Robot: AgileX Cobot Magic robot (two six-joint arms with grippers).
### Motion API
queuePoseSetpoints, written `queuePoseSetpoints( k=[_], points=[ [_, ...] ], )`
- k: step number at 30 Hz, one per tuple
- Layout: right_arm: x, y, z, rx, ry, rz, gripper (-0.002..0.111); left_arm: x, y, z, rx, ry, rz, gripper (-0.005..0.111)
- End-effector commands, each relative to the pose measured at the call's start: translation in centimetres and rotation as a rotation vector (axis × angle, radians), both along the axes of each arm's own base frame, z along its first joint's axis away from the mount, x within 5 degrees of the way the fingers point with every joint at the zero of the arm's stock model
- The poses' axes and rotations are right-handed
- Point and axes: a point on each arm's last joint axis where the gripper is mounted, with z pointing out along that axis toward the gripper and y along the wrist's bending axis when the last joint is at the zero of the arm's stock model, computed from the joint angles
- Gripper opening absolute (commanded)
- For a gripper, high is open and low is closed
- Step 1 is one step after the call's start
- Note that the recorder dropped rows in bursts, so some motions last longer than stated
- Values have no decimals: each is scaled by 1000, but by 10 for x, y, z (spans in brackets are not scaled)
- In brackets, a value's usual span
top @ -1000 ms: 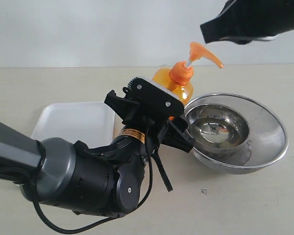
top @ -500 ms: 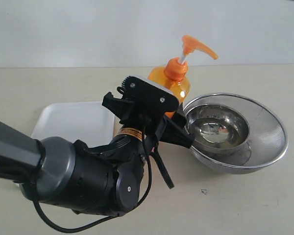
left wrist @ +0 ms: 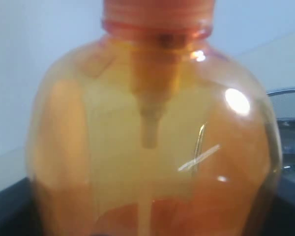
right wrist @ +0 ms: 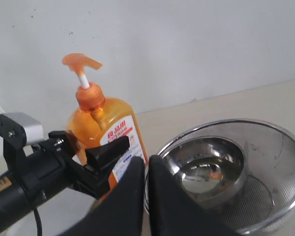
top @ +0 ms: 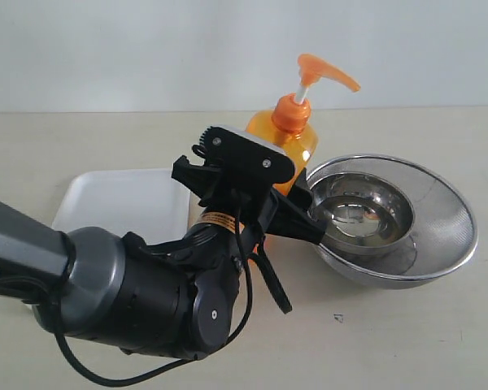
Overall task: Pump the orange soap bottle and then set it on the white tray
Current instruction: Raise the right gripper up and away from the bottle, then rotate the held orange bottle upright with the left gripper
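Bottle (top: 296, 136) clamped betw jaws of L gripper (top: 249, 200), R gripper (right wrist: 147, 194) pinched shut on nothing: I'd say keep it upright, swing clear of the bowl (top: 443, 218) just off one jaw & set it flat on the tray (top: 114, 203) beyond the other.

Translucent, glossy plastic catches bright highlights on the orange soap bottle (top: 286, 136). Just beside the bottle, a polished steel bowl (top: 362, 213) gleams mirror-like inside a fine metal mesh bowl (top: 449, 218). The white tray (top: 122, 203) looks smooth, the pale desk (top: 407, 333) matt.
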Motion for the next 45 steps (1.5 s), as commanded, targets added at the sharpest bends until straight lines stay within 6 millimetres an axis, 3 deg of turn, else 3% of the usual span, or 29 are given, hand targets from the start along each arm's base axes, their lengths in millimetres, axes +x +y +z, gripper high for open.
queuePoseSetpoints(
  k=[1,22,32,45],
  points=[
    [-1,-1,-5,8,-21,-7,0,-4,-3,-7,2,55,-17,5],
    [-2,-1,-6,-126,-71,0,0,-3,-3,-8,-90,90,6,5],
    [-2,-1,-6,-138,-73,2,0,0,11,-9,-204,133,182,5],
    [-2,0,-7,-221,-95,12,0,-1,11,-10,-282,154,199,5]
  ],
)
